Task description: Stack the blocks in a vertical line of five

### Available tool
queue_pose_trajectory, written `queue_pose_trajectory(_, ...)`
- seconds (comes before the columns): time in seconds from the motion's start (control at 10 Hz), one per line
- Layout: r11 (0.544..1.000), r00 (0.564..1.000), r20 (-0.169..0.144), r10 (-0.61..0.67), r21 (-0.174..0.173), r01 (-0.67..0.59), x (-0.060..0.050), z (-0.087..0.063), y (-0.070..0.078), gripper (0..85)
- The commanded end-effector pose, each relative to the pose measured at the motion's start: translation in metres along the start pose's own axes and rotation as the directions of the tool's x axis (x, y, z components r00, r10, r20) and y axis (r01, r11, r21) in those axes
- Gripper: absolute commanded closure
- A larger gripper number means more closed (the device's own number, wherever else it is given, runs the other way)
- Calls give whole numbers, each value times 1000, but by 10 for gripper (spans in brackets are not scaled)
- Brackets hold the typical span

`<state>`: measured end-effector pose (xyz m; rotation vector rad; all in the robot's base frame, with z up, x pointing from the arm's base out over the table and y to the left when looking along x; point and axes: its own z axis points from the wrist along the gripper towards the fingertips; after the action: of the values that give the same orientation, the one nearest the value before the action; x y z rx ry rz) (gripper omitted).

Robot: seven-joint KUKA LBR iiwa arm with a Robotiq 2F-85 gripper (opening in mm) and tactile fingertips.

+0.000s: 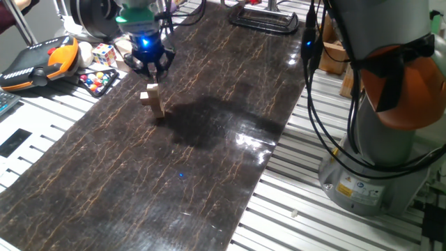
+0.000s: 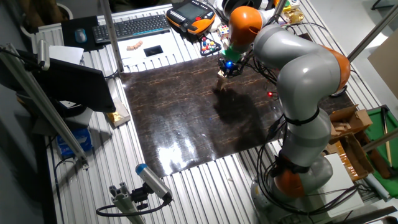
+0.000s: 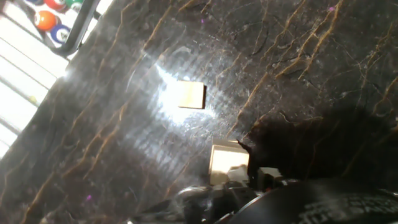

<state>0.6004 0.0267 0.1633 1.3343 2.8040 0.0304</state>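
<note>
A short column of light-tan wooden cubes (image 1: 157, 103) stands on the dark marbled mat (image 1: 181, 160); I cannot tell how many it holds. Another cube (image 1: 146, 97) sits on the mat behind it, apart from it. My gripper (image 1: 152, 70), with a blue light on it, hangs just above the column, its fingers nearly closed and empty. In the hand view one cube (image 3: 191, 94) lies alone on the mat, and a nearer cube top (image 3: 225, 163) shows right under the fingers. In the other fixed view the gripper (image 2: 227, 67) is over the cubes (image 2: 221, 82) at the mat's far edge.
A Rubik's cube (image 1: 104, 54), a tray of coloured balls (image 1: 97, 80) and an orange-black pendant (image 1: 42, 59) lie left of the mat. A black tray (image 1: 265, 17) lies at the back. The robot's base (image 1: 376, 160) and cables stand at the right.
</note>
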Motion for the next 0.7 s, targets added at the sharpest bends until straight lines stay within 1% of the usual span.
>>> queue_pose_trajectory(0.0, 1000, 1000, -11, -25, -8, 25, 0, 0, 0, 840)
queue_pose_trajectory(0.1, 998, 998, -18, -54, -13, 53, 0, 0, 0, 840)
queue_pose_trajectory(0.2, 998, 998, -26, -66, -10, 66, 0, 0, 0, 840)
queue_pose_trajectory(0.3, 996, 996, -13, -94, 3, 94, 0, 0, 0, 840)
queue_pose_trajectory(0.5, 993, 993, 5, -114, 4, 114, 0, 0, 0, 840)
queue_pose_trajectory(0.6, 992, 992, 5, -123, -2, 123, 0, 0, 0, 840)
